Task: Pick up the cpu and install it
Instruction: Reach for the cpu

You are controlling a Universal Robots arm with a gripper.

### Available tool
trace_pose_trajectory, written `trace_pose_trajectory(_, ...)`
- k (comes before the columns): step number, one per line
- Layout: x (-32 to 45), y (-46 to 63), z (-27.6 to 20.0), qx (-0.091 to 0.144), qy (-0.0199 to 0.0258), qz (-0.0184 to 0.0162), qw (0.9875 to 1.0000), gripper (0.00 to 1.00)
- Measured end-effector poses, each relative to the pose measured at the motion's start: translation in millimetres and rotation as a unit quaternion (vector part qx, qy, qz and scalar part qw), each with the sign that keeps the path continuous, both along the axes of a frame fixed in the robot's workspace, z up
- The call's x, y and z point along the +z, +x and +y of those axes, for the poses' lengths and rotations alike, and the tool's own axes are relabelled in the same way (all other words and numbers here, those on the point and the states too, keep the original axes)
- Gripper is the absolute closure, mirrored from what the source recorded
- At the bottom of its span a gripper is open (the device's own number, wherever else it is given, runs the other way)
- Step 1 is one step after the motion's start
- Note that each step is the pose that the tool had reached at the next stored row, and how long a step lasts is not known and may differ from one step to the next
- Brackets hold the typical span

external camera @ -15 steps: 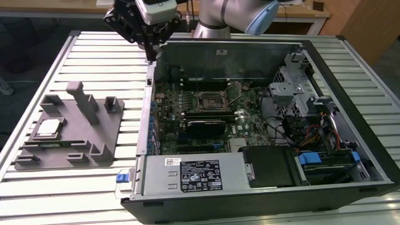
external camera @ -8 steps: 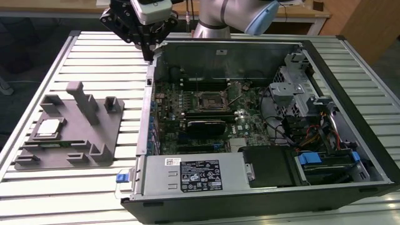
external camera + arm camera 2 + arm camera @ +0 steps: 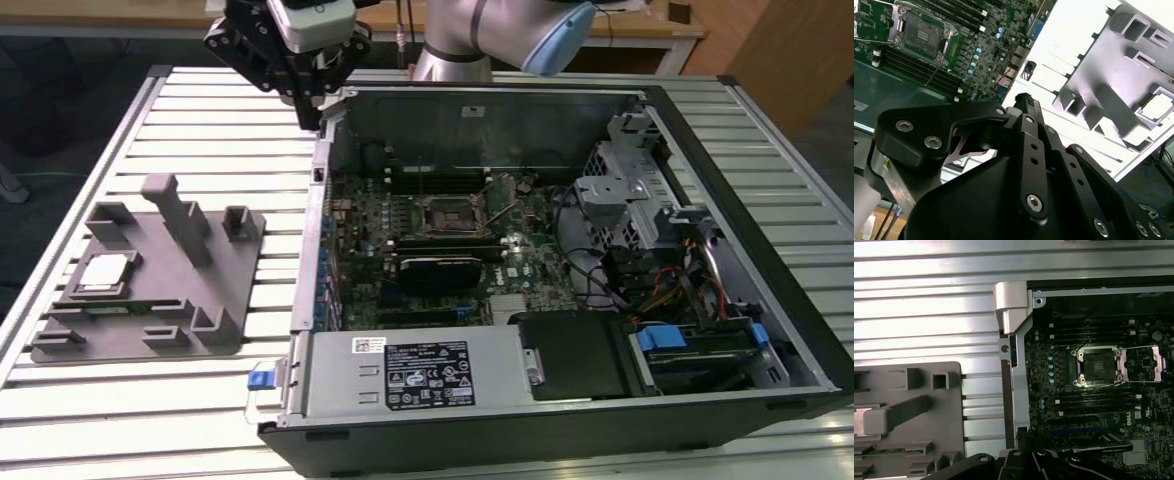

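Observation:
The cpu is a small silver square lying flat in a recess of the grey tray, at the exterior view's left. In the second wrist view the cpu shows as a pale square in the tray. My gripper hangs above the far left corner of the open computer case, well away from the cpu. Its fingers meet at one tip with nothing between them. The open cpu socket sits mid-motherboard, its socket frame lifted back.
The computer case lies open on a slatted metal table. Its raised side wall stands between tray and motherboard. Upright grey posts rise from the tray. A black drive cage and cables sit at the case's right end.

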State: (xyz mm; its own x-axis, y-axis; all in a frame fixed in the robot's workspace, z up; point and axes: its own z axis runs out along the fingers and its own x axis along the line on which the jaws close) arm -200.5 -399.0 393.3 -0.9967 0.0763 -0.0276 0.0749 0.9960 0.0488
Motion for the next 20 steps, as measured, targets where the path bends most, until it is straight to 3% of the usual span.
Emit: trace_pose_trajectory(20,0.0,-13.9,0.0,0.000,0.0000,-0.0001,1.0000,0.89)
